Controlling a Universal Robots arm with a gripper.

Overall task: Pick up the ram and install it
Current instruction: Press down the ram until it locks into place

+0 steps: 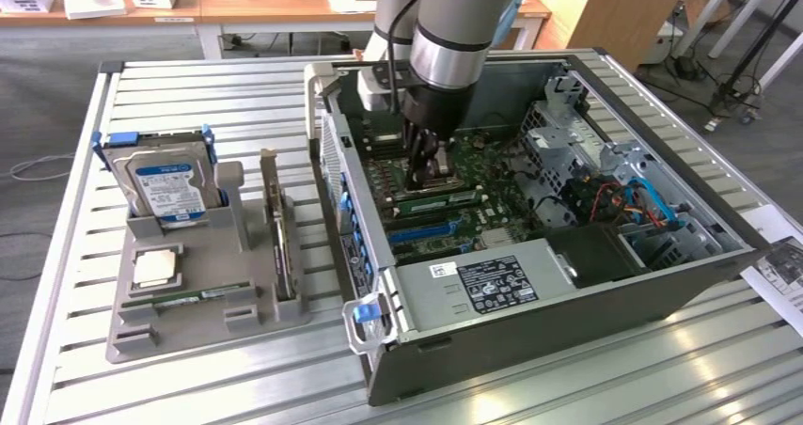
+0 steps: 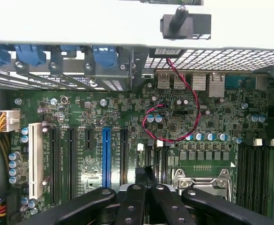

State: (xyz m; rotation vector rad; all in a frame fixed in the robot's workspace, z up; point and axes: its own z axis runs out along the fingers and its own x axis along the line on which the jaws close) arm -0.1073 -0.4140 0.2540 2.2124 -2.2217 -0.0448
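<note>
The ram (image 1: 442, 202), a long narrow green stick with dark chips, stands on edge in a slot of the motherboard inside the open computer case (image 1: 702, 256). My gripper (image 1: 427, 173) reaches down into the case right behind it in the exterior view, close to its top edge; I cannot tell whether they touch. In the wrist view the gripper (image 2: 146, 180) is shut, its black fingers (image 2: 132, 201) pressed together over the memory slots beside the processor socket (image 2: 203, 180), with nothing visible between them. The ram itself is hidden there under the fingers.
A grey holder (image 1: 138, 336) on the exterior view's left carries a hard drive (image 1: 169, 185), a square silver processor (image 1: 157, 267), an upright card (image 1: 278, 228) and a thin green board (image 1: 188, 300). In the case are a power supply (image 1: 490, 279) and a red-black cable (image 2: 193, 93).
</note>
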